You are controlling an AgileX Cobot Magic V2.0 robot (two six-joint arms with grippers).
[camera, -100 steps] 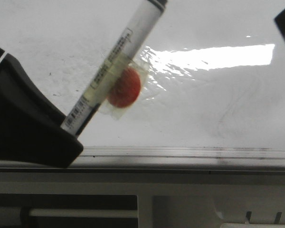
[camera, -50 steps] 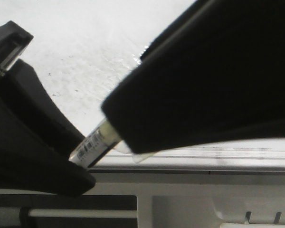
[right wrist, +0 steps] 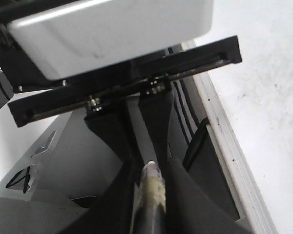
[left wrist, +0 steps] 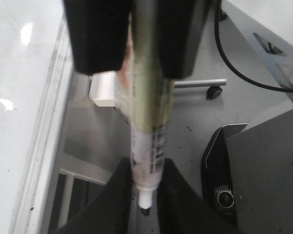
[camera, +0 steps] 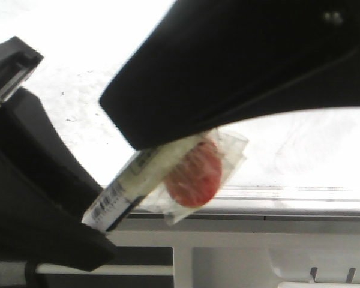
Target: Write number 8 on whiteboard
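A white marker (camera: 145, 171) with a barcode label and a red disc (camera: 195, 174) taped to it lies slanted between both grippers. My left gripper (camera: 102, 223) is shut on its lower, tip end; the left wrist view shows the marker (left wrist: 147, 146) between the left gripper (left wrist: 145, 197) fingers, nib uncapped. My right gripper (camera: 145, 144) reaches in from the upper right and is shut on the marker's upper part (right wrist: 153, 187); the right gripper (right wrist: 151, 195). The glossy whiteboard (camera: 300, 156) lies behind. No strokes of the number 8 show; the arms hide much of the board.
A silver edge strip (camera: 288, 195) runs along the board's near side, with a grey ledge (camera: 258, 246) below it. A black camera mount (left wrist: 223, 195) and a black cable (left wrist: 234, 63) sit on the grey base beside the board.
The right gripper has swung in from the upper right and closed round the marker's upper part. The marker has tilted lower, and the left gripper still holds its tip end.
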